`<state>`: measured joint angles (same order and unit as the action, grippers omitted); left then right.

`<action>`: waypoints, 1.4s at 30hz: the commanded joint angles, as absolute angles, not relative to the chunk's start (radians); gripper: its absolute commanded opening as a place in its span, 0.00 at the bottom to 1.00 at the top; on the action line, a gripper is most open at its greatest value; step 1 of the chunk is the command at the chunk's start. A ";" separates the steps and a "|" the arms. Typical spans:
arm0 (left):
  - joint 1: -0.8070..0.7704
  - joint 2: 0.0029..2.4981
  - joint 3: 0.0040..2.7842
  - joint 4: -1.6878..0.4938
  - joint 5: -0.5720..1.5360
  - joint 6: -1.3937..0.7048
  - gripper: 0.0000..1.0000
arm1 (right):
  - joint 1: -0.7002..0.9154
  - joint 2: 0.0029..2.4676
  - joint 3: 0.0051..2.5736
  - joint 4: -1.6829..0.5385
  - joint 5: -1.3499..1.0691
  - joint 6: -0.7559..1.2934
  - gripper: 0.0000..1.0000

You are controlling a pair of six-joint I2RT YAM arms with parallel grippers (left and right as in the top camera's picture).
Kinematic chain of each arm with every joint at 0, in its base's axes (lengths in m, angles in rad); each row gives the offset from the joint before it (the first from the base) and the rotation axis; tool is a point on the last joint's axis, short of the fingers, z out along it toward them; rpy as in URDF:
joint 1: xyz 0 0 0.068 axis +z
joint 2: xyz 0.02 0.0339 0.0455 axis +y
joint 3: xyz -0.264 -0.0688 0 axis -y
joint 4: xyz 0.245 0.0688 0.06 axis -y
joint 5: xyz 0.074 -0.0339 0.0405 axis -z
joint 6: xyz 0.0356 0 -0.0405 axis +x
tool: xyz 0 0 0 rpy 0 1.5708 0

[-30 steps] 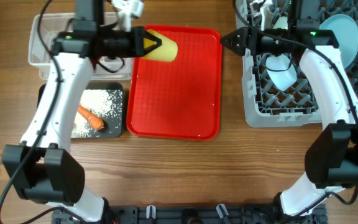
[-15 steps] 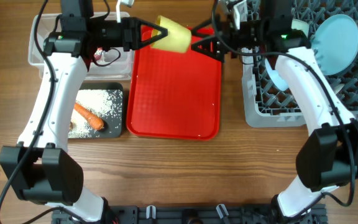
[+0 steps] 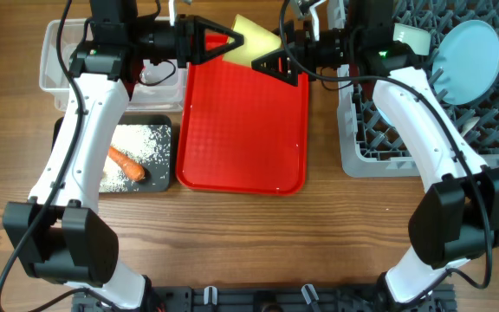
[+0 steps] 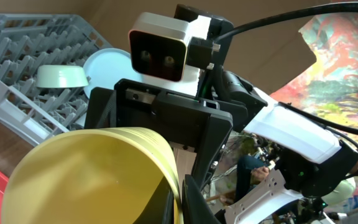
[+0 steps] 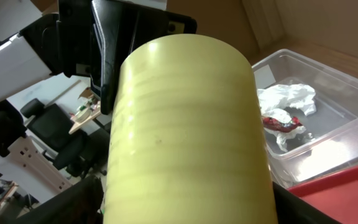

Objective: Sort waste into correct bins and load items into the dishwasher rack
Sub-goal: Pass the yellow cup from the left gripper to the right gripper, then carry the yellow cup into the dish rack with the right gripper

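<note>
Since the earlier frame the small yellow cup has lifted toward the far edge of the red tray, and the right end effector has come in around it. Sorting looks unfinished. The clear tub holds the crumpled white napkin and red wrapper, and the black tray holds rice and the carrot piece. The left end effector is clamped on the cup's rim in mid-air. The right one's jaws stand apart either side of it, which looks like a handover. The dishwasher rack carries the pale green bowl and pale blue plate; the cup remains.
</note>
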<state>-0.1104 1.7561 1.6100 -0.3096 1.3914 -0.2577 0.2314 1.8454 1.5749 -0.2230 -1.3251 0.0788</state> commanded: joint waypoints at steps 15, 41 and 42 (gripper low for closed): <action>-0.114 1.757 1.617 -0.311 1.413 -0.278 0.04 | 0.221 1.827 1.577 -0.061 -1.356 0.160 0.72; -0.114 1.758 1.617 -0.329 1.380 -0.270 0.38 | 0.155 1.827 1.577 -0.031 -1.392 0.160 0.50; -0.114 1.758 1.617 -0.329 1.378 -0.270 0.42 | 0.150 1.827 1.577 -0.031 -1.392 0.160 0.50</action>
<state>-0.1112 1.7561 1.6100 -0.3313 1.3949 -0.2729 0.1673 1.8454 1.5723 -0.0357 -1.3544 0.1680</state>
